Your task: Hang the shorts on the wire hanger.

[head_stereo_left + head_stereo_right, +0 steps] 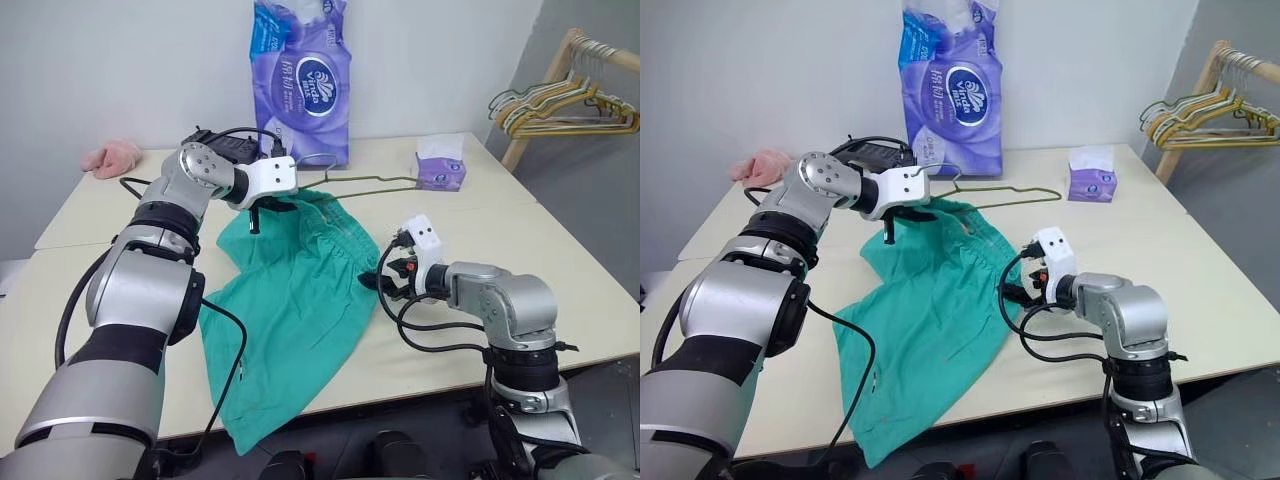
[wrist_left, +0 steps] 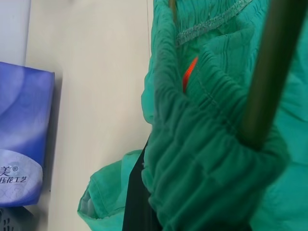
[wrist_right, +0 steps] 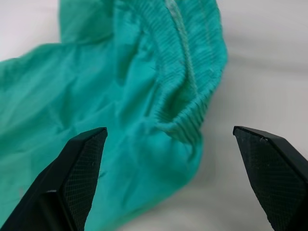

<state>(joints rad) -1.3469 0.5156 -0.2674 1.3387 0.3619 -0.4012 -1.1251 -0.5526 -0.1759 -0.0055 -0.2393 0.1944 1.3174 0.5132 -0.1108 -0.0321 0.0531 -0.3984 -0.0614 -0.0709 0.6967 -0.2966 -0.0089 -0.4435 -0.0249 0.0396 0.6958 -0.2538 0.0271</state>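
Observation:
The teal-green shorts (image 1: 290, 300) lie spread on the table, one leg hanging over the front edge. Their gathered waistband (image 2: 202, 159) is lifted at the far left corner, bunched around the wire hanger (image 1: 372, 182). My left gripper (image 1: 260, 212) is shut there on the hanger's end, with waistband fabric caught in the grip. The hanger reaches out to the right above the table. My right gripper (image 3: 168, 183) is open and low over the table, its fingers (image 3: 82, 168) wide apart in front of the waistband's right end (image 3: 192, 110), touching nothing.
A tall purple tissue pack (image 1: 300, 80) stands at the back, with a small purple tissue box (image 1: 440, 170) to its right. A pink cloth (image 1: 112, 157) lies at the far left. A rack of bunched hangers (image 1: 570, 100) stands off the table's right side.

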